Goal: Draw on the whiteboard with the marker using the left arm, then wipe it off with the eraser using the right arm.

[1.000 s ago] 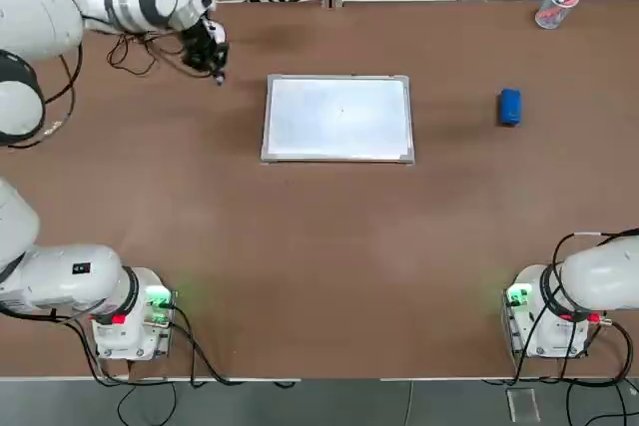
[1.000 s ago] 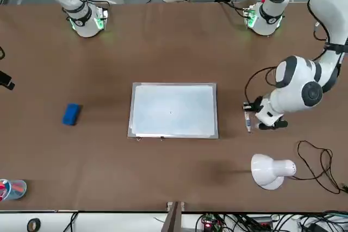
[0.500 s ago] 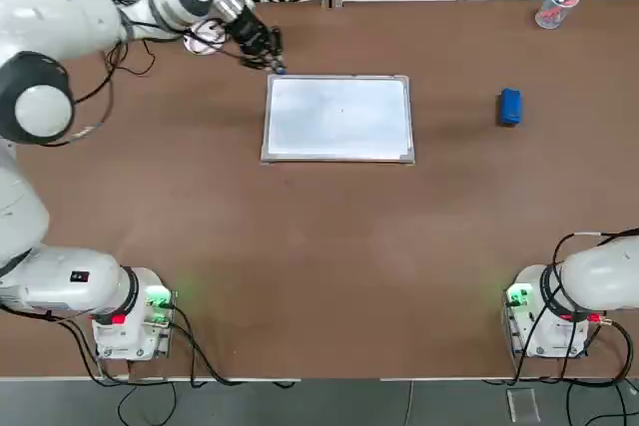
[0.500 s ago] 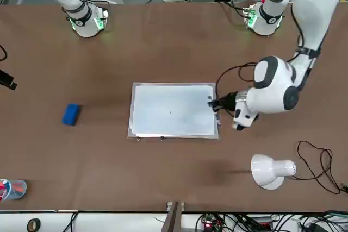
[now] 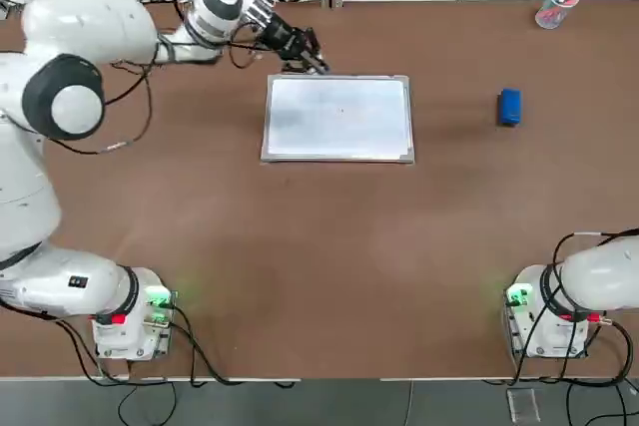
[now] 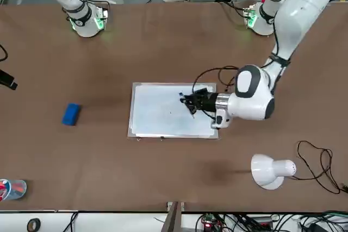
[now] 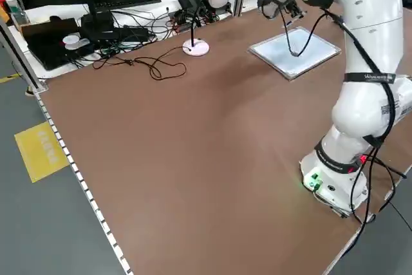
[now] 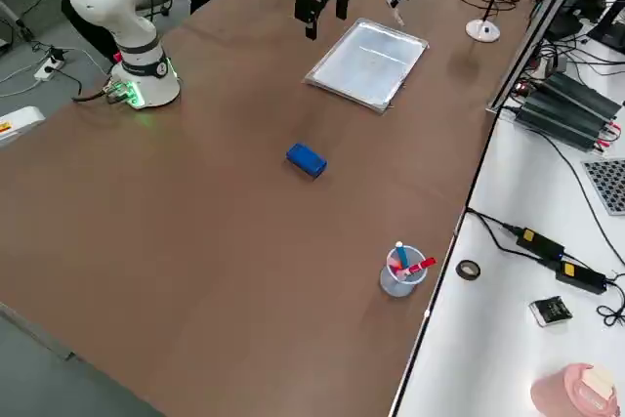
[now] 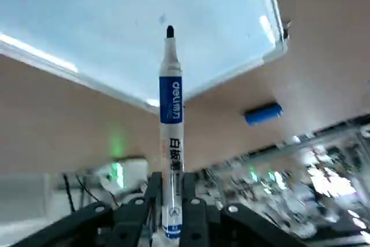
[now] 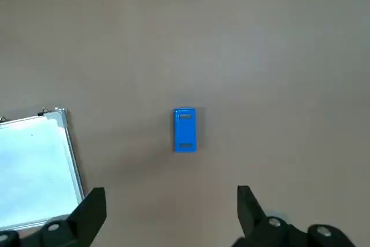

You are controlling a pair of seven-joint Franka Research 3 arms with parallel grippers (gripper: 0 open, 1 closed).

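Observation:
The whiteboard (image 5: 339,119) lies flat at the table's far middle, its surface blank apart from a tiny speck. My left gripper (image 5: 308,55) hangs over the board's far edge near its left corner, shut on the marker (image 9: 171,114). The marker's dark bare tip points down at the whiteboard (image 9: 115,21), but does not touch it. From the front, the left gripper (image 6: 189,101) reaches in over the whiteboard (image 6: 163,115). The blue eraser (image 5: 510,107) lies alone to the board's right. My right gripper (image 10: 167,212) hovers high above the eraser (image 10: 185,130), open and holding nothing.
A clear cup (image 5: 551,9) with red items stands at the far right corner. A white desk lamp (image 6: 269,171) and loose black cables (image 6: 321,167) sit past the board's far left side. Both arm bases (image 5: 130,321) stand at the near edge.
My left arm has swung right with the marker, from the bare table left of the board to over the board's far left edge. The right arm and eraser have not moved.

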